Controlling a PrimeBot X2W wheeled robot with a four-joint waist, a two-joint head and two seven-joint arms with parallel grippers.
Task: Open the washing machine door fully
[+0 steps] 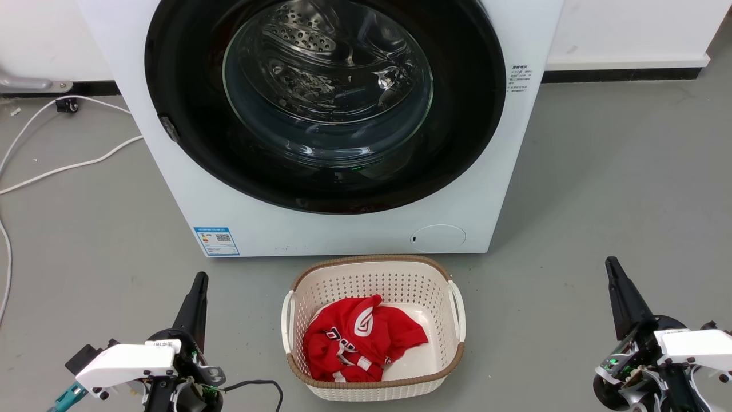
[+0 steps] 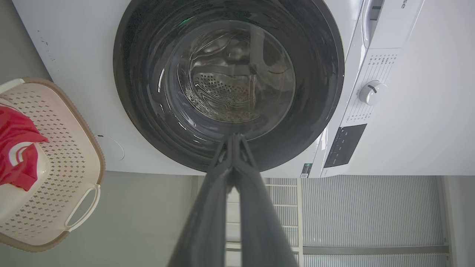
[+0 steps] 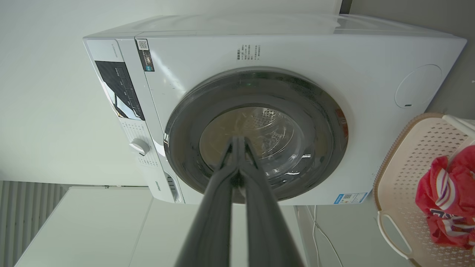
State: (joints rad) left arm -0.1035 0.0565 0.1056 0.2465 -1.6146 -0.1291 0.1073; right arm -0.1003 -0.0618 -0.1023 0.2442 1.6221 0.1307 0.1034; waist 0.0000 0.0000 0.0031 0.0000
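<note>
Evidently awaiting the first reach, the left gripper and right gripper are idling at the lower corners, jaws together; the round glossy-black washing machine door is sitting shut at upper centre.

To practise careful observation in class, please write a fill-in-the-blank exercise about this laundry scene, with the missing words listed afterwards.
The washing machine door is ___.
The shirt in the laundry basket is ___ in colour.
The left gripper and the right gripper both have their fingers ___.
Missing words: closed; red; shut.
</note>
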